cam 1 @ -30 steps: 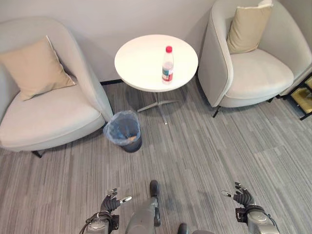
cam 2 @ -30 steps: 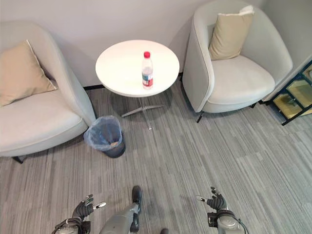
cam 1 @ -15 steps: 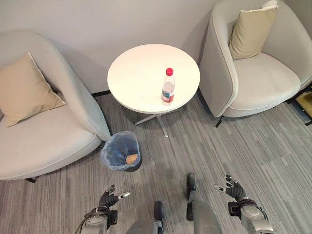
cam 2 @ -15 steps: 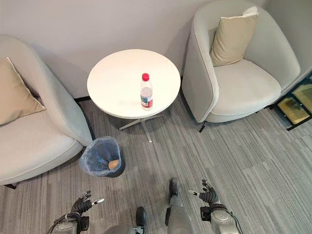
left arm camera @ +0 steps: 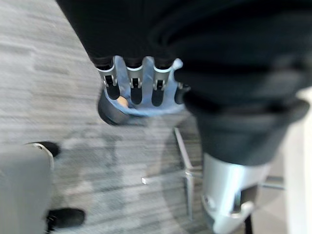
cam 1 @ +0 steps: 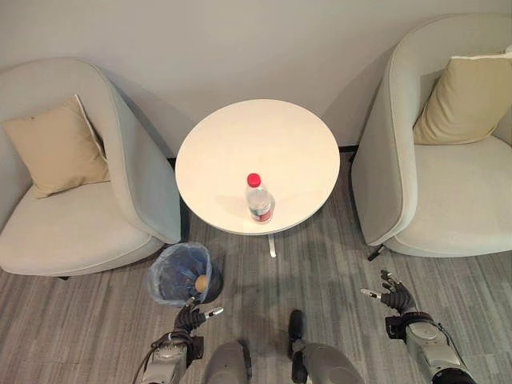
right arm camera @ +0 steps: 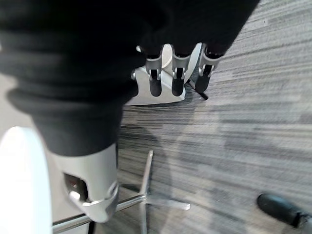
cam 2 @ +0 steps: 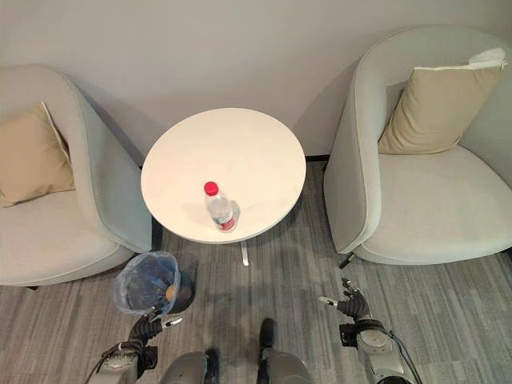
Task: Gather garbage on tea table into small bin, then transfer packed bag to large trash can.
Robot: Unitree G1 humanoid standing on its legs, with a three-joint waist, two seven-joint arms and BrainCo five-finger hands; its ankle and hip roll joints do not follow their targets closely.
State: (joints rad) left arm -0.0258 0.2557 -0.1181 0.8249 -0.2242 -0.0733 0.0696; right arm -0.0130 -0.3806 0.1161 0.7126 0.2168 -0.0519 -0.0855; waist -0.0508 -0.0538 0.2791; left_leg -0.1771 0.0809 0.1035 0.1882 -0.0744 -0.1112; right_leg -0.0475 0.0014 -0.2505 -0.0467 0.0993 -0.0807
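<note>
Barely started, we'd say.
One bottle (cam 1: pixel 259 199) stands on the table (cam 1: pixel 232 144); the bin (cam 1: pixel 170 280) beside it holds a scrap or two. Our left hand (cam 1: pixel 190 318) and right hand (cam 1: pixel 390 294) hang low, fingers loose, holding nothing. Bagging isn't done.

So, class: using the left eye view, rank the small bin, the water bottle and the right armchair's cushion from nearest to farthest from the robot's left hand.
From the left hand:
1. Small bin, on the floor just beyond it.
2. Water bottle, on the tea table's near edge.
3. Cushion, far across on the right armchair.
</note>
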